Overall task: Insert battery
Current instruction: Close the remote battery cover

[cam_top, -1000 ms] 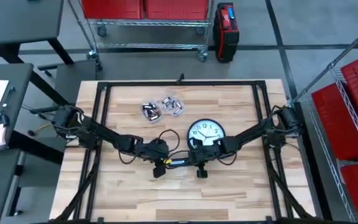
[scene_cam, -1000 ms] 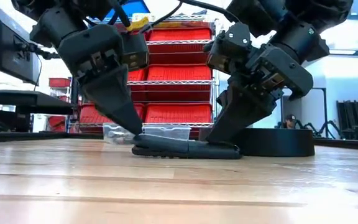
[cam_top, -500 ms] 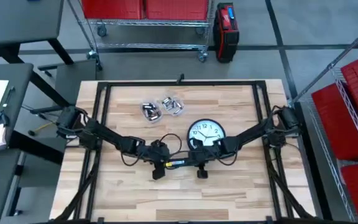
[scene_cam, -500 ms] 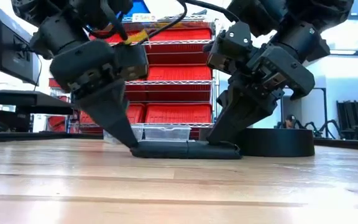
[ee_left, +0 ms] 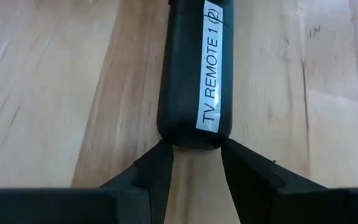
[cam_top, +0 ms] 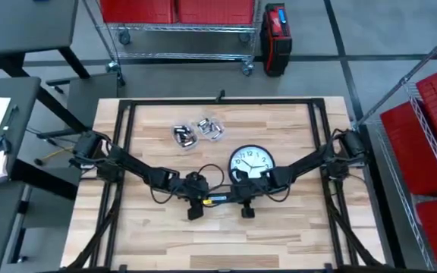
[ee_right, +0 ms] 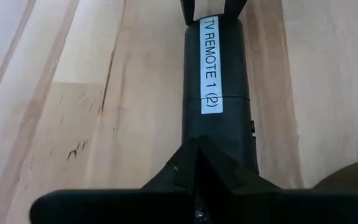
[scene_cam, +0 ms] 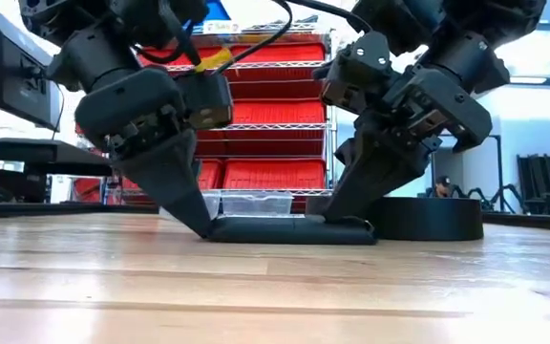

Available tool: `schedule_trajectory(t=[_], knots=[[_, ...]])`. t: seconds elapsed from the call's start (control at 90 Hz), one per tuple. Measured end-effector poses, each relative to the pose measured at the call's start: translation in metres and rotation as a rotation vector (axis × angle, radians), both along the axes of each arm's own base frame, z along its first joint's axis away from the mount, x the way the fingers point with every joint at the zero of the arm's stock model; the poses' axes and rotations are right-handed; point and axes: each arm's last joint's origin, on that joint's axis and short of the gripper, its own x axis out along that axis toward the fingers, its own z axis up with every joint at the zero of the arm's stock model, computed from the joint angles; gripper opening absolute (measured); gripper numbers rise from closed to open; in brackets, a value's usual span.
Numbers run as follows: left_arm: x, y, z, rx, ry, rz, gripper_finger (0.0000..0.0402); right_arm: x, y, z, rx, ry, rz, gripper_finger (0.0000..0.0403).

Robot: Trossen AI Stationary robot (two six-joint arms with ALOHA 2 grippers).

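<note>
Remote (cam_top: 220,198) lay flat on the table (cam_top: 279,243), back side up with its "TV REMOTE 1 (2)" label showing, just in front of the clock (cam_top: 251,161). Left gripper (ee_left: 196,149) stood at one end of it, fingers (ee_left: 154,165) parted a little and straddling the rounded end, tips touching or just beside its corners; whether actually pinching could not be told. Right gripper (ee_right: 199,144) pressed down on the other end, fingers drawn together to a point on top of the casing, holding nothing between them. Batteries (cam_top: 184,136) sat in clear bags (cam_top: 209,127) near the far edge, well apart from both arms; none seen in the remote.

Risks, as a judgement: remote sliding or pivoting on the smooth wood if either end were pushed unevenly; left fingers slipping off the rounded end; the cover staying on, or snapping loose abruptly, under a skewed push.
</note>
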Motion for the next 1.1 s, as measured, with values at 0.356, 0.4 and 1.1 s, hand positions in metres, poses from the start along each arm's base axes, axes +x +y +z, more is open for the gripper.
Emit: schedule_trajectory(t=[0.356, 0.4, 1.1], knots=[[-0.008, 0.003, 0.065, -0.026, 0.123, 0.001, 0.0120, -0.003, -0.013, 0.035, 0.032, -0.086, -0.045, 0.0000], [-0.008, 0.005, 0.077, -0.024, 0.087, -0.007, 0.0120, -0.005, -0.017, 0.046, 0.048, -0.112, -0.065, 0.0000], [0.050, 0.023, 0.080, 0.113, 0.078, -0.188, 0.0256, -0.107, -0.059, 0.183, 0.124, -0.323, -0.194, 0.0209]])
